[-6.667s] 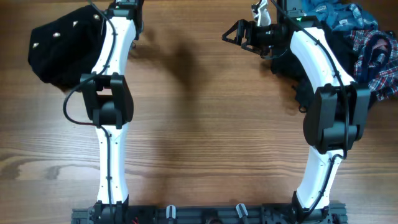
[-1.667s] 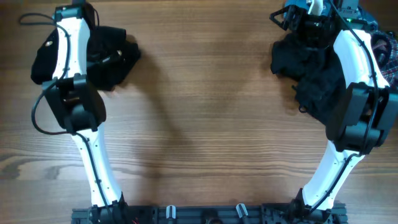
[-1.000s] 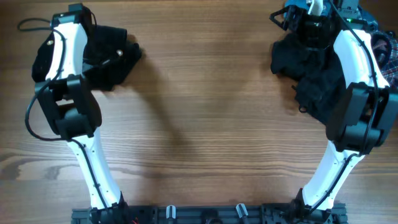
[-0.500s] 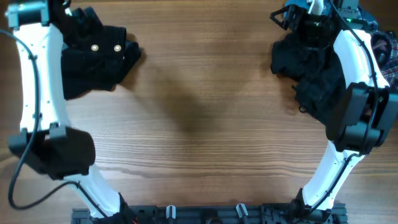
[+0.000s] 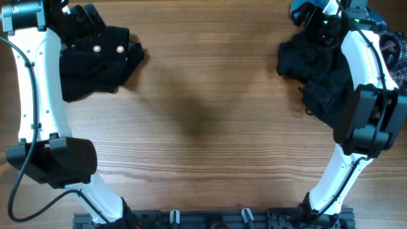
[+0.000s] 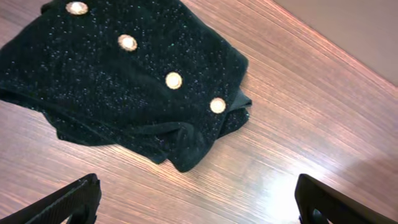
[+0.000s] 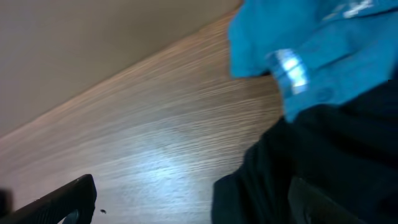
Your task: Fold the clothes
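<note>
Moved since the earlier views: left arm, swung out to the left edge and clear of its garment; right wrist, shifted well to the right and somewhat toward the far edge. Nearest, the table [image 5: 203, 127]: bare wood across the middle, nothing laid out for folding. Further back, left: black buttoned garment [image 5: 95, 60], lying as a compact, roughly folded bundle, gold buttons [image 6: 173, 80] uppermost, one corner trailing loose; judged done or nearly so. Further back, right: black heap [image 5: 318, 70], crumpled and unfolded, partly under the right arm. Beside it at the right edge, plaid garment [image 5: 394, 60], also bunched. Far edge, left: left gripper [image 5: 73, 16], fingers spread wide, holding nothing, above the bundle's far side. Far edge, right: right gripper [image 5: 313, 14], fingers likewise apart and empty, over a blue cloth [image 7: 311, 50] touching the heap. Judgement: one item folded, at least three outstanding.
</note>
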